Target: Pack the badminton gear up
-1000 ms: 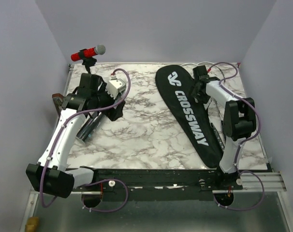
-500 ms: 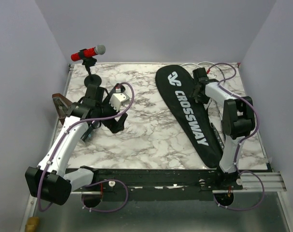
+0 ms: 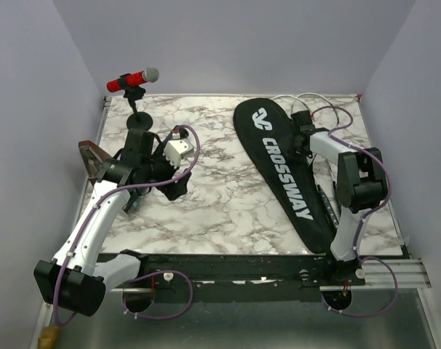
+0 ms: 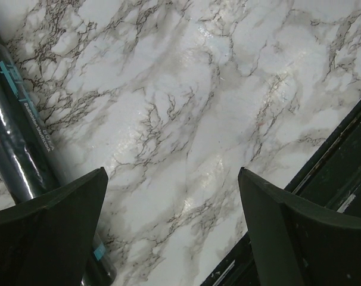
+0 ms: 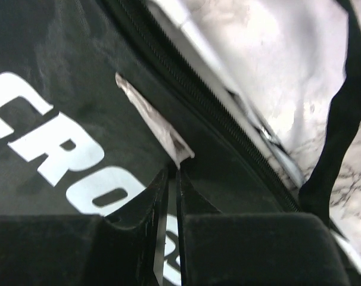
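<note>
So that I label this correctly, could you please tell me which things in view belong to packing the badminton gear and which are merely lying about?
Job: black CROSSWAY bag; its pale pull tab, in the right gripper; black tube; two rackets.
Lying about: red microphone; brown wedge.

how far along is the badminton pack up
Done: nothing visibly packed. In hand: the right pincer pinches a pale tab by the zip of the CROSSWAY bag. Remaining: the black tube lies on the table beside the open left pincer; two rackets lie to the right of the bag; no shuttlecocks show.
</note>
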Robot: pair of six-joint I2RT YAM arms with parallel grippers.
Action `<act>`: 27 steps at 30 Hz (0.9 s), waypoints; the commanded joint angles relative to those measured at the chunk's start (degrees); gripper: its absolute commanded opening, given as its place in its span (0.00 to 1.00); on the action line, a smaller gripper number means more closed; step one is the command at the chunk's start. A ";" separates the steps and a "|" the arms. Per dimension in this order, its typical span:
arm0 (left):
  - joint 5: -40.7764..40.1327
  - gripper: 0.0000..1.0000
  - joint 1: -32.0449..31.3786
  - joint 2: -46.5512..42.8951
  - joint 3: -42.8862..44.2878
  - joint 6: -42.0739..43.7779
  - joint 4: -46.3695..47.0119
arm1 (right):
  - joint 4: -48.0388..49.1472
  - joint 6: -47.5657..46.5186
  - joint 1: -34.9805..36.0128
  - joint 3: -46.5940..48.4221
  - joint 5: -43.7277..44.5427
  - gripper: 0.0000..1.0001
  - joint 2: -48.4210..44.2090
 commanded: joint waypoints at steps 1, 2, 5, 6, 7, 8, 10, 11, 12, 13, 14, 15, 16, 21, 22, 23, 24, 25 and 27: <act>1.34 0.98 -0.23 0.19 0.94 -0.66 1.67 | 2.59 3.65 1.41 -4.22 -6.72 0.15 -4.30; 1.34 0.97 -0.23 0.54 1.03 -0.75 1.84 | 3.03 4.09 2.02 -5.10 -7.52 0.15 -4.83; 1.52 0.97 -0.23 1.16 1.38 -0.92 1.85 | 3.39 5.49 3.26 -6.08 -8.32 0.17 -6.15; 1.69 0.97 -0.32 1.24 1.38 -0.92 1.76 | 2.69 6.54 3.17 -6.17 -6.66 0.24 -6.68; 1.60 0.98 -0.40 1.33 1.38 -0.92 1.76 | 2.42 6.46 3.17 -6.17 -5.08 0.30 -7.20; 1.60 0.98 -0.49 1.25 1.38 -0.84 1.67 | 2.24 5.94 2.91 -5.99 -3.15 0.37 -7.82; 1.60 0.99 -0.49 1.07 1.12 -0.66 1.58 | -0.55 5.76 2.21 -3.89 0.89 0.54 -8.26; 1.52 0.99 -0.58 0.90 0.94 -0.40 1.58 | -1.53 5.67 1.68 -2.75 2.39 0.58 -8.44; 1.43 0.99 -0.58 0.81 0.77 -0.14 1.58 | -2.15 5.41 1.24 -2.22 3.71 0.61 -8.88; 1.34 0.99 -0.58 0.63 0.50 -0.13 1.67 | -2.59 5.41 0.80 -1.78 4.94 0.62 -9.31; 1.08 0.99 -0.67 0.54 0.41 -0.05 1.76 | -2.94 5.32 0.45 -1.51 5.74 0.63 -9.58; 1.16 0.99 -0.67 0.54 0.24 -0.04 1.76 | -3.20 5.32 -0.16 -1.25 6.01 0.63 -9.67; 1.16 0.99 -0.67 0.54 0.32 -0.04 1.76 | -3.29 5.15 -0.61 -1.16 5.75 0.64 -9.67; 2.13 0.99 -0.67 0.45 0.67 -0.40 1.94 | -3.38 4.53 -1.93 -1.42 5.92 0.64 -7.04; 2.13 0.99 -0.67 0.63 0.76 -0.48 1.76 | -3.21 4.53 -2.19 -1.59 5.75 0.64 -6.25; 2.04 0.99 -0.67 0.80 1.11 -0.66 1.50 | -2.95 4.36 -2.37 -1.77 5.31 0.64 -5.81; 2.13 0.99 -0.67 0.98 1.38 -0.57 1.32 | -2.60 4.18 -2.46 -2.03 5.39 0.64 -5.19; 1.87 0.99 -0.67 1.07 1.47 -0.66 1.14 | -2.59 4.09 -2.63 -2.30 5.66 0.64 -4.75; 1.95 0.99 -0.67 0.81 1.29 -0.40 1.06 | -2.50 3.83 -2.81 -2.56 5.75 0.64 -3.96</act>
